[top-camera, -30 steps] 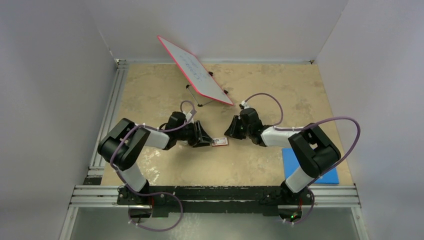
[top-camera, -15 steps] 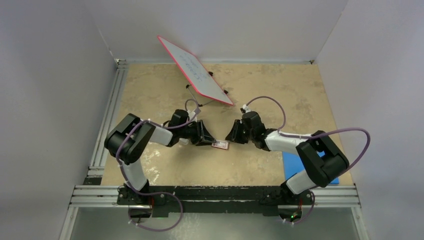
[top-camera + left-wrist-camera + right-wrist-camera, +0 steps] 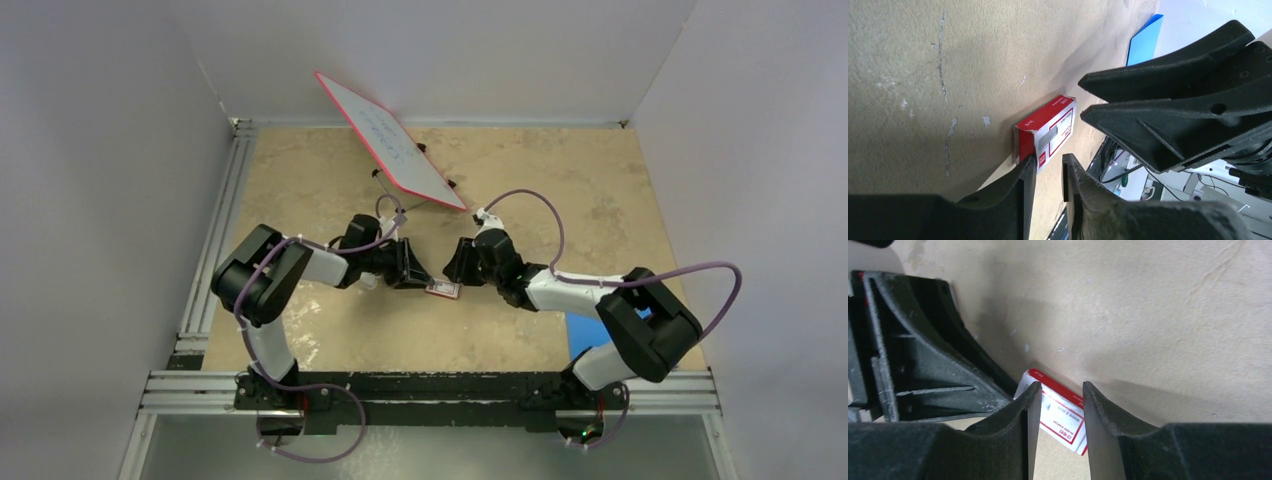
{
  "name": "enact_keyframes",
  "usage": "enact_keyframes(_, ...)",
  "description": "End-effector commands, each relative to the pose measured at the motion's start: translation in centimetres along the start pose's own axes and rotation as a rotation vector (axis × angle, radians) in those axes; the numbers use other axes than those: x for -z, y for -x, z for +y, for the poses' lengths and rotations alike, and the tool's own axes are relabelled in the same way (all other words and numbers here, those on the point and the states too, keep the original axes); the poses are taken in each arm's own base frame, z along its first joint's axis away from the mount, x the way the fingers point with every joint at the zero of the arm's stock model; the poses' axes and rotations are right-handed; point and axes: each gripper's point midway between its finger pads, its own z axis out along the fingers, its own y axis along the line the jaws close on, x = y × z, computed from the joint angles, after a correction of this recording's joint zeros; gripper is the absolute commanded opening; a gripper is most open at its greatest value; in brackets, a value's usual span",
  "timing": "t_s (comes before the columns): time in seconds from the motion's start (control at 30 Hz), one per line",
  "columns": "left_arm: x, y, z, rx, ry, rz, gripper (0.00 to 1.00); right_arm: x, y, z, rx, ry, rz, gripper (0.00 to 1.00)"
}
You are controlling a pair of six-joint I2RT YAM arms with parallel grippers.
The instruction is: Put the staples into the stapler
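The right gripper [image 3: 1061,386] has its fingers a little apart, poised over the staples [image 3: 1063,415], which lie flat on the table [image 3: 1148,300]; the left gripper [image 3: 1049,159], fingers narrowly parted and empty, sits just beside the box's red end; probably best to centre first, then close squarely on the long sides.

Left pincer [image 3: 1049,157], right pincer [image 3: 1062,386]: slightly agape.

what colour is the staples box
The box is red and white with a printed label, clearest in the left wrist view.
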Motion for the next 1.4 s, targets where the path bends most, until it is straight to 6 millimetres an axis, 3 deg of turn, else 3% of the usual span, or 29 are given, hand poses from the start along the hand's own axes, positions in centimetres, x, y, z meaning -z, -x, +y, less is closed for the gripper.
enact_keyframes(0.0, -0.2, 0.8, -0.2, -0.058, -0.001, -0.005, 0.24, -0.4, 1.3, -0.3, -0.011, -0.035, -0.051, 0.41)
enact_keyframes(0.3, -0.6, 1.1, 0.1, -0.049, 0.000, 0.015, 0.27, -0.4, -1.9, -1.2, -0.040, -0.047, 0.076, 0.43)
enact_keyframes(0.53, -0.6, 1.1, 0.0, -0.061, -0.009, 0.022, 0.27, 1.3, -3.9, 0.1, -0.053, 0.056, 0.152, 0.41)
enact_keyframes(0.67, -0.6, 1.4, -0.1, -0.108, -0.020, 0.035, 0.26, 1.4, -3.1, 0.4, 0.003, 0.051, 0.135, 0.45)
enact_keyframes(0.8, -0.5, 1.8, -0.5, -0.157, -0.021, 0.044, 0.29, 1.5, -0.5, 0.3, 0.096, -0.007, 0.033, 0.62)
enact_keyframes(0.9, -0.2, 2.1, -0.6, -0.165, -0.025, 0.037, 0.30, 1.4, 0.0, 0.8, 0.156, -0.015, 0.009, 0.69)
enact_keyframes(1.13, 0.6, 1.8, -0.6, -0.141, -0.051, 0.031, 0.30, 1.0, -1.5, 2.0, 0.254, -0.001, -0.016, 0.71)
enact_keyframes(1.37, 0.7, 1.5, -0.5, -0.121, -0.063, 0.039, 0.30, 0.7, -3.3, 1.3, 0.283, 0.006, 0.015, 0.72)
